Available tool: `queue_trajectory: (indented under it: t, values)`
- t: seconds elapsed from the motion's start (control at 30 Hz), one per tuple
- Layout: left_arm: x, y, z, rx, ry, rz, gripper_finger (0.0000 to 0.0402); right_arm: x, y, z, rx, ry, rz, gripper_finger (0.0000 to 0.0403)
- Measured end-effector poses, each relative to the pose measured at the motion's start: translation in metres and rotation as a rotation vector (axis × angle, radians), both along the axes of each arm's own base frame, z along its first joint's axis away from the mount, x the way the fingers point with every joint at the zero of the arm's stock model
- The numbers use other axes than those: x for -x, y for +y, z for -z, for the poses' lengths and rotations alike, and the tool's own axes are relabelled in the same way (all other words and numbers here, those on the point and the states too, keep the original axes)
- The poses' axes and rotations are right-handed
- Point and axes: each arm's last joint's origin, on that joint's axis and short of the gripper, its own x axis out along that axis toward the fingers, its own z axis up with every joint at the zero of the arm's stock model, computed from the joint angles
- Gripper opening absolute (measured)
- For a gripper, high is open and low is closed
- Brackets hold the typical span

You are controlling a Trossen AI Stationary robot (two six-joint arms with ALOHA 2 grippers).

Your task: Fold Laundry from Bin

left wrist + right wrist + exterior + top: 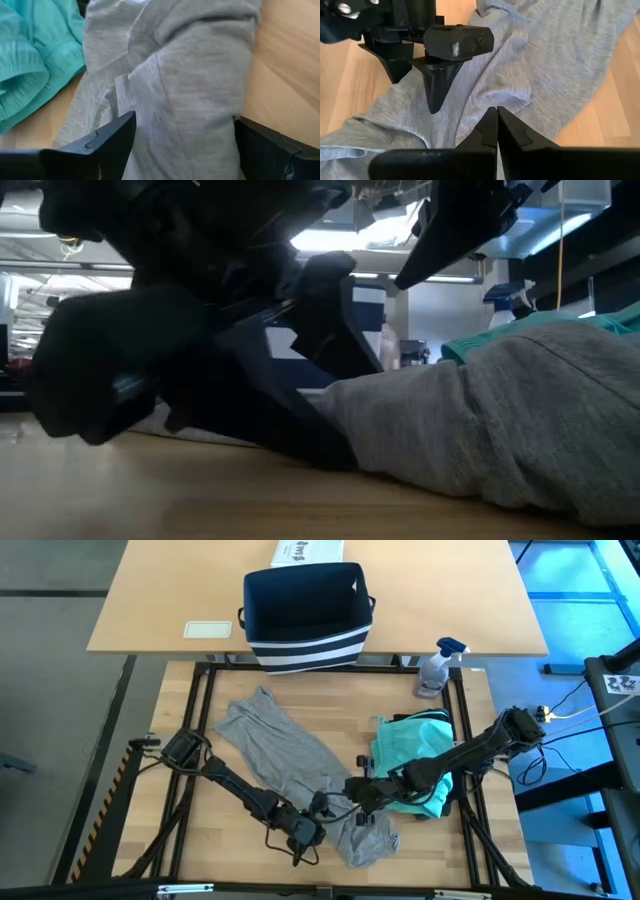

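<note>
Matt grey cloth garment (pixel 300 765), wooden table (pixel 200 840)

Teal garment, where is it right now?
In the high view the teal garment lies bunched on the table's right side, partly under the right arm, beside the grey T-shirt and below the spray bottle.

This looks like a robotics lab or test workshop. A black metal frame (pixel 200 730) boxes in the wooden work table (pixel 300 705), with yellow-and-black hazard tape (pixel 118 788) on the floor at nine o'clock, loose cables (pixel 560 710) at three o'clock, and a spray bottle (pixel 436 668) toward one o'clock. The low view shows long ceiling light strips (pixel 330 240) and what may be shelving or equipment behind, too dim to tell.
</note>
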Motion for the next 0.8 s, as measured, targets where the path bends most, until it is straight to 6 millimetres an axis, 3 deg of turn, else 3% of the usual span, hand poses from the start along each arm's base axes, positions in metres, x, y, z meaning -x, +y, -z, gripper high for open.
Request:
queue_trajectory:
  t: [0.23, 0.37, 0.6, 0.8]
  values:
    - [-0.005, -0.010, 0.015, -0.003, -0.073, 0.012, 0.0278, 0.001, 0.000, -0.002, 0.000, -0.005, -0.003, 0.0001]
    - [-0.002, -0.021, 0.010, -0.049, -0.156, 0.012, 0.0206, 0.001, 0.000, -0.002, 0.029, -0.002, -0.036, 0.0001]
    - [0.000, -0.023, 0.011, -0.020, -0.195, -0.128, 0.0022, 0.001, 0.000, -0.002, 0.053, -0.001, -0.061, 0.0001]
    - [0.011, -0.035, 0.007, 0.005, -0.176, -0.121, 0.0005, 0.002, 0.000, -0.001, 0.074, 0.009, -0.084, 0.0001]
